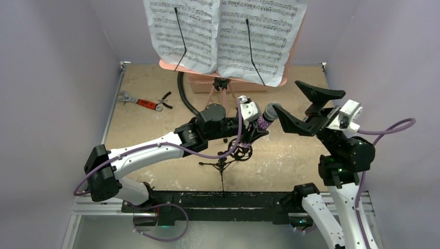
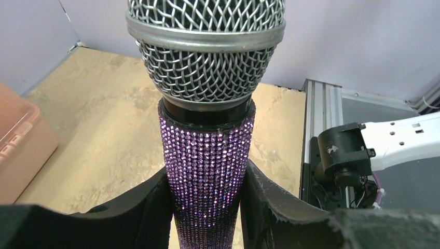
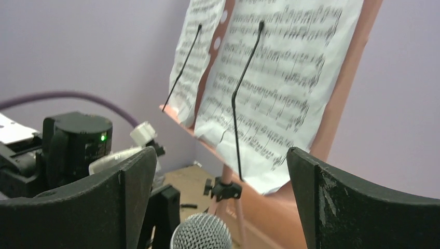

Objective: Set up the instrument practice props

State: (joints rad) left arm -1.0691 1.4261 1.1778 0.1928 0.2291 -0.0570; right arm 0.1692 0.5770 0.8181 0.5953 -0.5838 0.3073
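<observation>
While the left gripper (image 2: 207, 207) clamps the microphone (image 2: 206, 155) by its glittery purple body, above the small black mic stand (image 1: 223, 165) at the near edge of the table (image 1: 296, 161), the right gripper (image 3: 220, 155) gapes wide beside the grey head, holding nothing. The pink music stand (image 1: 171, 66), sheet music (image 1: 259, 31) on it, stands at the far edge. Likely best: line the microphone's tail over the stand's holder and lower slowly.

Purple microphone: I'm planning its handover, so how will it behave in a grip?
The microphone looks rigid. Its studded body probably grips well against the padded fingers of the left gripper. The large mesh head likely makes it top-heavy, so it may pivot when held low. Round and tapered, it would probably roll if laid down.
</observation>
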